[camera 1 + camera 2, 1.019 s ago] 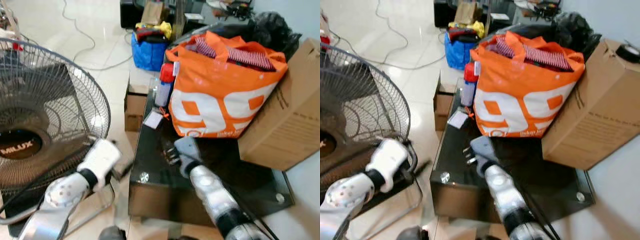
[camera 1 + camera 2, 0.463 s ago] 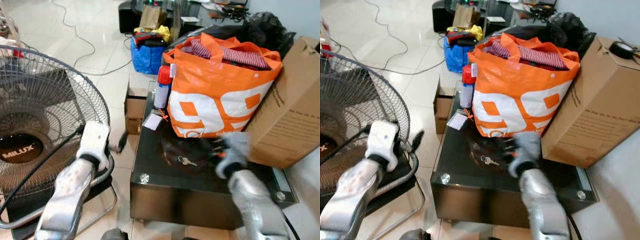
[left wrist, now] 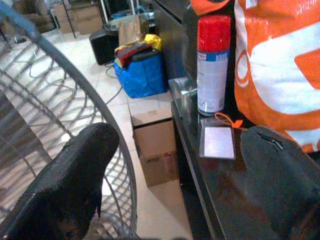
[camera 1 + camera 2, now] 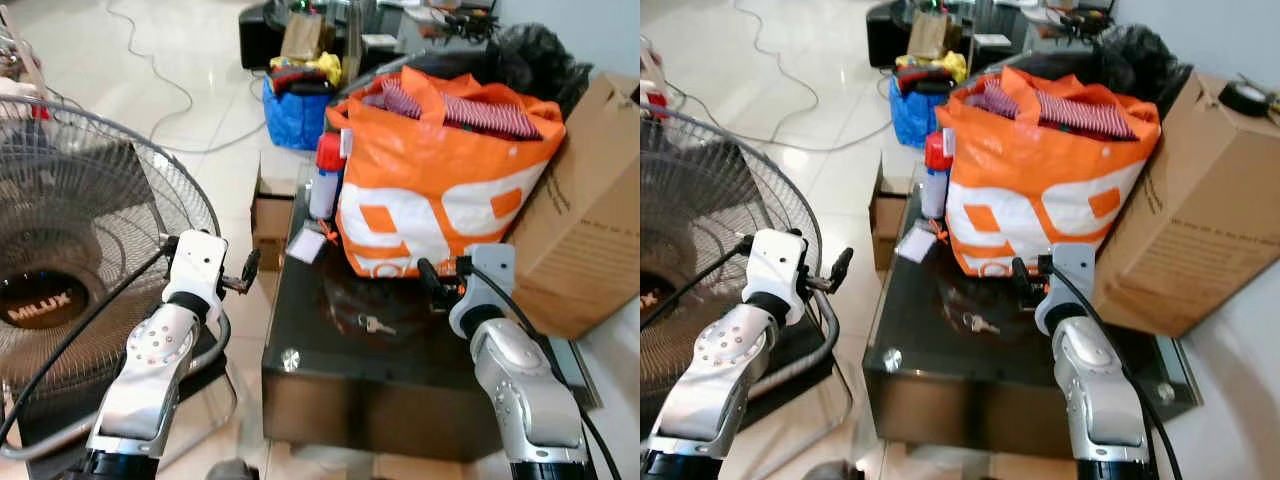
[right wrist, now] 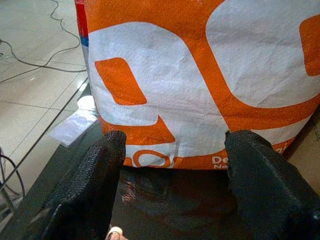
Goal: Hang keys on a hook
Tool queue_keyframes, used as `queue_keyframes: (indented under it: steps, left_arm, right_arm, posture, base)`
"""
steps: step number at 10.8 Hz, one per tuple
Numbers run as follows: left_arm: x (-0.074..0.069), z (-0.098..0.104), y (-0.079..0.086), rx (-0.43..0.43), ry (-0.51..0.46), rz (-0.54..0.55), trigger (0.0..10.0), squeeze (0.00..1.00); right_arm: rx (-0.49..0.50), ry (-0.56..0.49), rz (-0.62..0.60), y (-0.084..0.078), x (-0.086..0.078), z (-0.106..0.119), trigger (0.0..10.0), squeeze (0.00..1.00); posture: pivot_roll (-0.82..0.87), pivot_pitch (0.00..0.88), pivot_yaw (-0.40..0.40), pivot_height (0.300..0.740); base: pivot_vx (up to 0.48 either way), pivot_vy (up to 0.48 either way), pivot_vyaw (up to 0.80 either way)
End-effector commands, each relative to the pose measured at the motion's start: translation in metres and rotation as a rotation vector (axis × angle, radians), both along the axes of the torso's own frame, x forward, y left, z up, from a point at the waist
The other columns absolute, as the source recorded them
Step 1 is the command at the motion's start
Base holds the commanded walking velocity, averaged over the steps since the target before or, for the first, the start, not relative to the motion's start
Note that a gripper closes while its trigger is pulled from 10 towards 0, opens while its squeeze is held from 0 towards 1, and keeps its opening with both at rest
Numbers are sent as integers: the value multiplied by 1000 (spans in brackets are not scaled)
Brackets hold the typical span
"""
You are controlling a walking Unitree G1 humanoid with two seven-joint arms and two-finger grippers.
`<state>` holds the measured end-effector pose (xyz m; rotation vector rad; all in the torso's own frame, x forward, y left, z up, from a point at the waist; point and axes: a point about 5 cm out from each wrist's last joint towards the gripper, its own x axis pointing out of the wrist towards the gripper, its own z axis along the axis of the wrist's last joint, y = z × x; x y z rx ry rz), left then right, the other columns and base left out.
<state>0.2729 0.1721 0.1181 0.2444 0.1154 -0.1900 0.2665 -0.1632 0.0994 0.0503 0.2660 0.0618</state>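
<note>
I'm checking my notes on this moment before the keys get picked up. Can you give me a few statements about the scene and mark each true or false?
1. The keys lie on the black table. True.
2. The right hand holds the keys. False: its fingers are open and empty, above the table beside the keys.
3. The orange bag stands on the table behind the keys. True.
4. The left hand rests on the table. False: it hangs off the table's side, next to the fan.
5. A spray can with a red cap stands beside the bag. True.
</note>
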Motion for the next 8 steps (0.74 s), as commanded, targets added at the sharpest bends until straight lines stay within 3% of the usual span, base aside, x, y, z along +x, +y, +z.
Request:
queue_keyframes:
  steps: [1,7,8]
  left_arm:
    - [1,2,-4,-2,-12,-20,10000,0]
    - [1,-2,-3,1,2,-28,10000,0]
    - [2,-2,-5,2,3,-30,10000,0]
  right_arm:
    - [5,-1,-20,-4,-3,0,10000,0]
    - [-50,11,-25,-7,-7,-3,10000,0]
    - [-52,13,-32,-9,-7,-3,10000,0]
  posture:
    - [45,0,-63,740]
    - [36,0,-50,740]
    - [38,0,-53,740]
  base:
    - [296,0,0]
    - [271,0,0]
    - [0,0,0]
